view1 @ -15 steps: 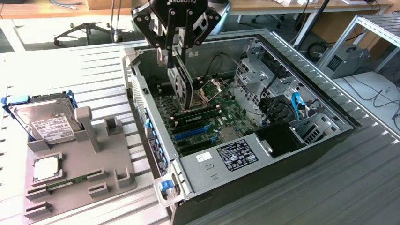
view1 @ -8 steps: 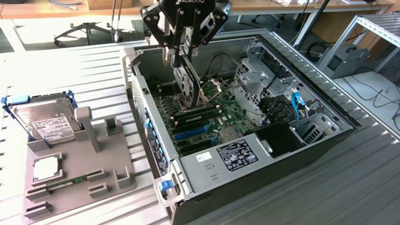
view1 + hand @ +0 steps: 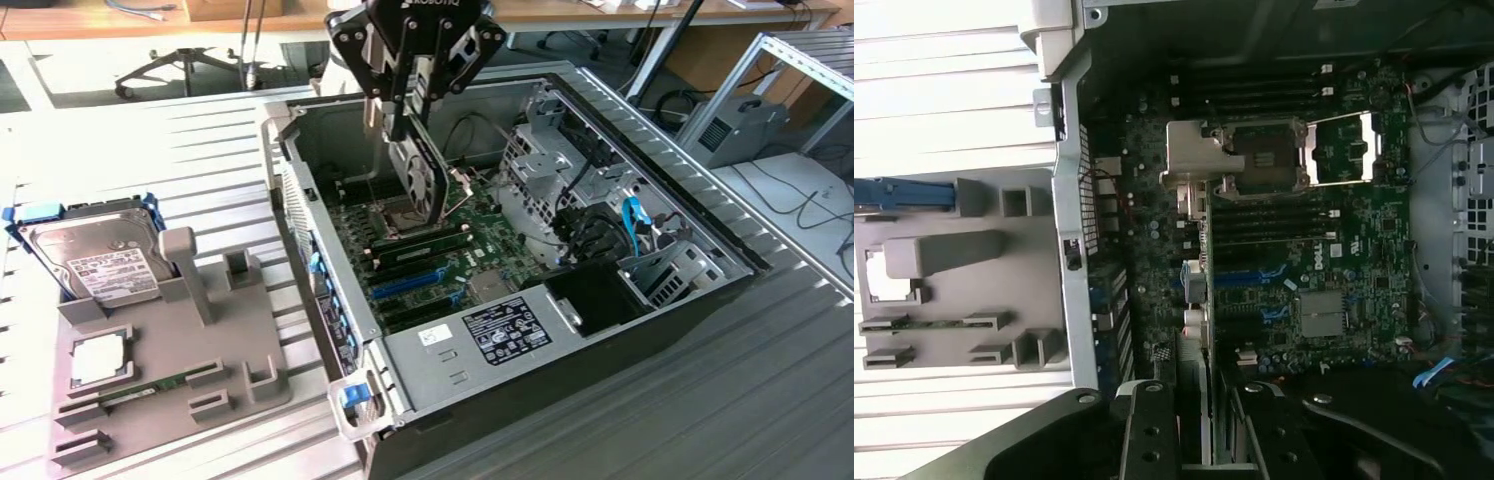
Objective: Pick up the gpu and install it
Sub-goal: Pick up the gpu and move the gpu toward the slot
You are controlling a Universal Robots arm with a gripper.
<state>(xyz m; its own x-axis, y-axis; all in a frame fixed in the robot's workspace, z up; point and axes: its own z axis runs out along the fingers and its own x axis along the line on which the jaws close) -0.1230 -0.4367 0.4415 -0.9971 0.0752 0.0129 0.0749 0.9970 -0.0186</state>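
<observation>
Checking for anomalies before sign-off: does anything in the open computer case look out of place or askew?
The processor socket on the motherboard stands open, its metal cover plate flipped aside. Nothing else looks spilled or damaged; the hand holds the gpu edge-down above the board.

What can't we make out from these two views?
- Exterior view: the top of the gripper and the arm beyond it, cut off by the top edge.
- Exterior view: whether the gpu touches the motherboard; the angle hides any gap.
- Wrist view: the gpu's faces, seen edge-on; the fingers cover its near end.
- Exterior view: the hard drive label text, too small to read.
</observation>
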